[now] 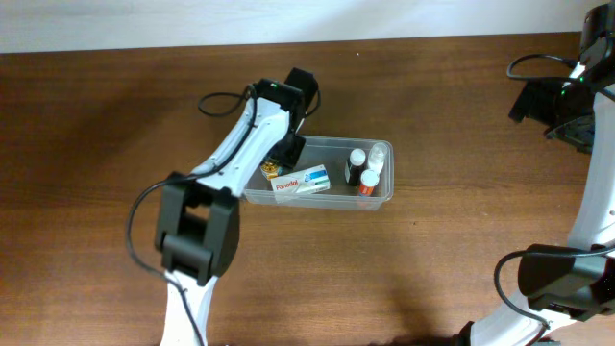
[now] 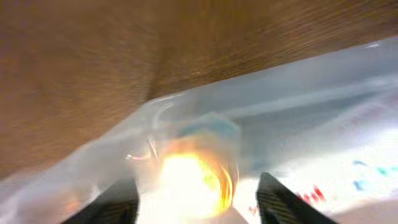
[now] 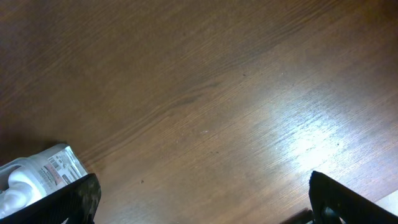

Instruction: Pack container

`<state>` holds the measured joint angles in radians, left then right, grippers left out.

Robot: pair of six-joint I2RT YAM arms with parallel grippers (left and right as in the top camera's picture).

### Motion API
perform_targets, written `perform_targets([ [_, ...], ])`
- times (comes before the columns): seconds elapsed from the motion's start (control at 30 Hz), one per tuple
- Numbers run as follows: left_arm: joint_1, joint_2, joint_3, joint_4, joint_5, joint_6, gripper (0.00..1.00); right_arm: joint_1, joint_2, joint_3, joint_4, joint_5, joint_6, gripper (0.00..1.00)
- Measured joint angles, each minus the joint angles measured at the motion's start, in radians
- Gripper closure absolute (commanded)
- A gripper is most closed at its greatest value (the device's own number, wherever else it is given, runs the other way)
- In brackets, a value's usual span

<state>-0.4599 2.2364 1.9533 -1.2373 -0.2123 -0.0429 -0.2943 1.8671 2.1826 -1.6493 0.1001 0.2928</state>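
Note:
The clear container (image 1: 382, 197) lies mid-table. It holds a white and blue box (image 1: 298, 181), three small bottles (image 1: 367, 169) at its right end and a small amber bottle (image 1: 270, 170) at its left end. My left gripper (image 1: 288, 152) reaches down into that left end. In the left wrist view the amber bottle (image 2: 194, 177), glaring and blurred, sits between the dark fingers (image 2: 278, 202), with a gap on each side, so the left gripper (image 2: 196, 208) is open. My right gripper (image 3: 202, 202) stands wide open over bare wood at the far right.
A white labelled bottle (image 3: 38, 177) in the container shows at the lower left of the right wrist view. The right arm (image 1: 557, 101) and its cables occupy the table's far right corner. The container wall (image 2: 292, 81) runs close in front of the left gripper.

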Motion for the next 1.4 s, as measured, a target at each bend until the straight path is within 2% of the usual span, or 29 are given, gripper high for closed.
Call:
perform_targets([
  [0.1,0.0,-0.097,0.0,0.001,0.0,0.002,0.16,0.0,0.0,0.0,0.0,0.0,0.0,0.02],
  [0.13,0.0,-0.134,0.0,0.001,0.0,0.005,0.01,0.0,0.0,0.0,0.0,0.0,0.0,0.02],
  [0.67,0.0,-0.672,0.001,-0.245,0.139,0.008,0.01,0.0,0.0,0.0,0.0,0.0,0.0,0.02],
  [0.8,0.0,-0.723,0.001,-0.253,0.149,0.008,0.01,0.0,0.0,0.0,0.0,0.0,0.0,0.02],
  [1.03,0.0,-0.732,-0.009,-0.447,0.113,0.008,0.01,0.0,0.0,0.0,0.0,0.0,0.0,0.02],
  [1.2,0.0,-0.739,-0.106,-0.431,0.087,0.008,0.01,0.0,0.0,0.0,0.0,0.0,0.0,0.02],
  [1.27,0.002,-0.741,-0.176,-0.372,0.077,0.008,0.01,0.0,0.0,0.0,0.0,0.0,0.0,0.02],
  [1.4,0.012,-0.782,-0.385,-0.051,0.053,0.016,0.01,0.0,0.0,0.0,0.0,0.0,0.0,0.02],
])
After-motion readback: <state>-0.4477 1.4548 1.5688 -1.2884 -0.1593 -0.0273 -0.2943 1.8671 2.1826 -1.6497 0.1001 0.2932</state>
